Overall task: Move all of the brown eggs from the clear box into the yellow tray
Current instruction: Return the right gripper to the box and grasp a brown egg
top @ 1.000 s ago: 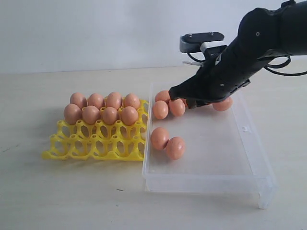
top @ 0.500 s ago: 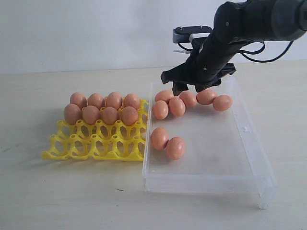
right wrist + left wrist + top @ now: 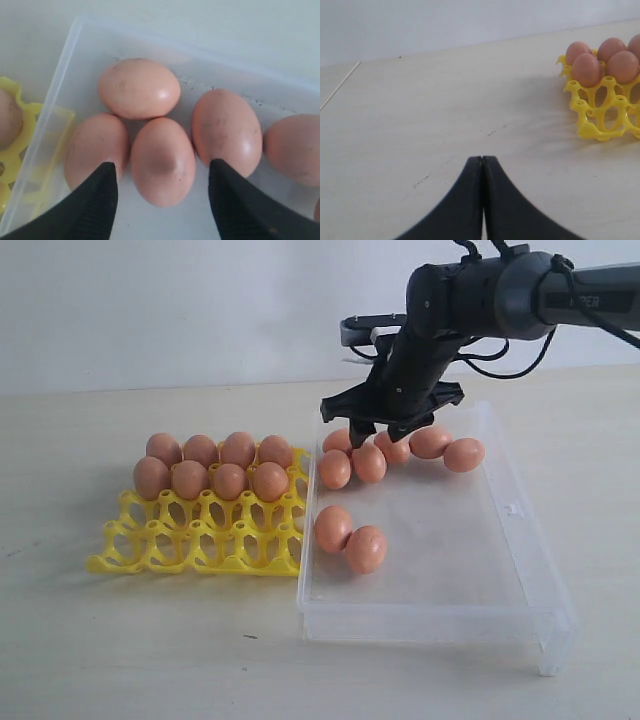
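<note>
While poised with right fingers (image 3: 95, 205) spread astride the middle egg (image 3: 162, 160) of the cluster (image 3: 368, 462) at box (image 3: 450, 530) far end, lower straight, avoid nudging close neighbours (image 3: 227, 130), pinch gently, lift, carry to an empty front tray (image 3: 200, 540) cup. Left fingers (image 3: 470, 200): pressed together, idle over counter (image 3: 420, 100) beside tray.

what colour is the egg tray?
The egg tray is bright yellow; the exterior view shows it best.
</note>
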Robot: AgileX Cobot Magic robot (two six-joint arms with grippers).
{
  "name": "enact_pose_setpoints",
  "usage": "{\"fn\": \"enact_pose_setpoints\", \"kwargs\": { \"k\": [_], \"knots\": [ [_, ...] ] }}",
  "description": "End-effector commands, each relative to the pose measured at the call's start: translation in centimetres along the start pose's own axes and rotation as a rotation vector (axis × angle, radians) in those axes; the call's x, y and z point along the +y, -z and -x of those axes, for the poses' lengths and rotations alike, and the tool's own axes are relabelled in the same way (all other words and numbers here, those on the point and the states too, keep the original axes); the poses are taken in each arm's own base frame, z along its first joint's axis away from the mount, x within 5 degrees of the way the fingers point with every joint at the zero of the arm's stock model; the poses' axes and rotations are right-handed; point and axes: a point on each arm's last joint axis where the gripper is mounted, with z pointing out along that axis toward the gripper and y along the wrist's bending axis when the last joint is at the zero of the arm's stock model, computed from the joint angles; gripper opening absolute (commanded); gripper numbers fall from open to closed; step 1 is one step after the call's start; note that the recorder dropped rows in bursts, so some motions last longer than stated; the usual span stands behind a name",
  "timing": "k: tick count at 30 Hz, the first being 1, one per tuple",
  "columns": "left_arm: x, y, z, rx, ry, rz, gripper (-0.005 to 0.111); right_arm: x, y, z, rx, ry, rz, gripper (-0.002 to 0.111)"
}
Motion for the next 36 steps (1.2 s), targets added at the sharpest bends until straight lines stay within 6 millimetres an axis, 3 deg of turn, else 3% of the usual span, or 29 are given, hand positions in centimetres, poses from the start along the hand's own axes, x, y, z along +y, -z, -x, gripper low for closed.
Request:
{"fn": "enact_pose_setpoints", "kwargs": {
  "k": [1, 22, 28, 30, 36],
  "knots": [
    [0.0, 0.0, 0.2, -0.013, 0.006, -0.006, 0.0, 0.0, -1.1, 0.2, -0.009, 0.005, -0.006, 0.053],
    [0.0, 0.0, 0.2, -0.013, 0.006, -0.006, 0.0, -0.3, -5.7, -0.6, -0.023, -0.012, 0.001, 0.053],
    [0.0, 0.0, 0.2, -0.013, 0.006, -0.006, 0.0, -0.3, -5.9, -0.7, -0.019, -0.015, 0.003, 0.052],
    [0.0, 0.0, 0.2, -0.013, 0.006, -0.006, 0.0, -0.3, -5.9, -0.7, -0.014, -0.004, 0.003, 0.045],
    [0.0, 0.0, 0.2, -0.013, 0.006, -0.006, 0.0, -0.2, -4.4, -0.1, -0.044, 0.011, 0.007, 0.0]
  ]
}}
